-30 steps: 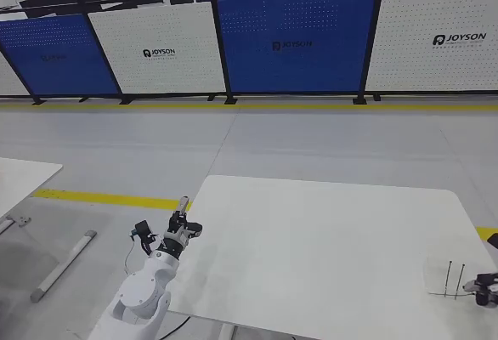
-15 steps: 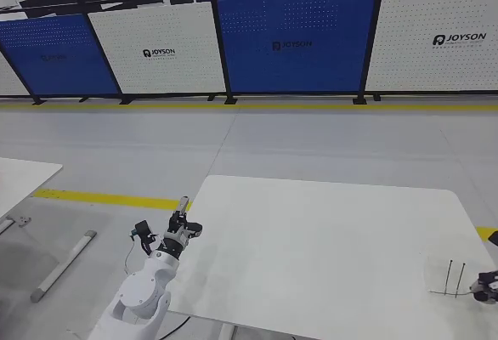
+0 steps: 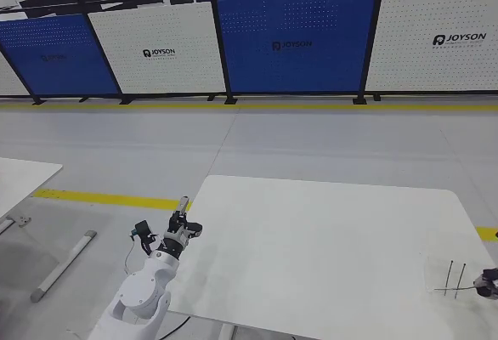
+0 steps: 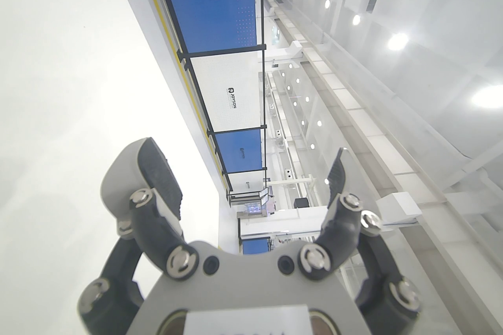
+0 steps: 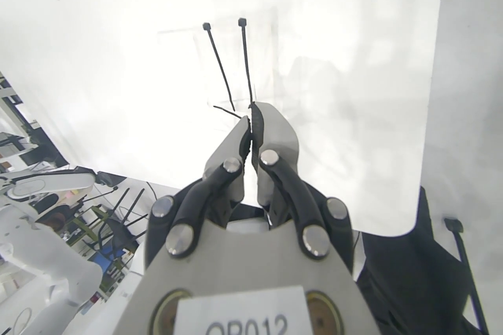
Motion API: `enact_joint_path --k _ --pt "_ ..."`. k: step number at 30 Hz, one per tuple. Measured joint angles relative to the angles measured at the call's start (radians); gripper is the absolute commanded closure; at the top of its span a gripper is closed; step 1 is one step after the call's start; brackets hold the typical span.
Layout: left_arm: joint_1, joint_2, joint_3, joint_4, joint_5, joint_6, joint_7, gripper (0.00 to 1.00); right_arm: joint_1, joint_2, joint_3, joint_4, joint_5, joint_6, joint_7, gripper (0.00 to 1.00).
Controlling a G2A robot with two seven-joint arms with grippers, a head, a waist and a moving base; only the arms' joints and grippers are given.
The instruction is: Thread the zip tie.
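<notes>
Grasp: thin black plastic zip tie (image 5: 227, 111) pinched.
Your right gripper (image 5: 250, 116) clamps it over the white desk (image 5: 118, 38); left gripper (image 4: 247, 163) wide open, empty.

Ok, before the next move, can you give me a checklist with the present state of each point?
1. Right gripper shut on a zip tie: ok.
2. Held end is head or tail: cannot tell.
3. Left gripper open: ok.
4. Left gripper near the zip tie: not ok; it is at the table's opposite edge.
5. Two spare zip ties clear of the right gripper: cannot tell; one ends at it.
</notes>
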Motion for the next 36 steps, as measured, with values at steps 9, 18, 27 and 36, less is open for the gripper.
enact_joint_path --k 9,18,27,36 --pt "0.000 0.000 0.000 0.000 0.000 0.000 0.000 0.00 -0.165 0.035 0.187 -0.046 0.132 -0.097 -0.080 1.00" --pt "0.000 0.000 0.000 0.000 0.000 0.000 0.000 0.00 -0.347 0.053 0.356 -0.094 0.271 -0.255 -0.120 1.00" --pt "0.000 0.000 0.000 0.000 0.000 0.000 0.000 0.00 -0.345 0.052 0.355 -0.094 0.269 -0.253 -0.120 1.00" --pt "0.000 0.000 0.000 0.000 0.000 0.000 0.000 0.00 -0.389 0.046 0.402 -0.138 0.391 -0.331 -0.149 1.00"
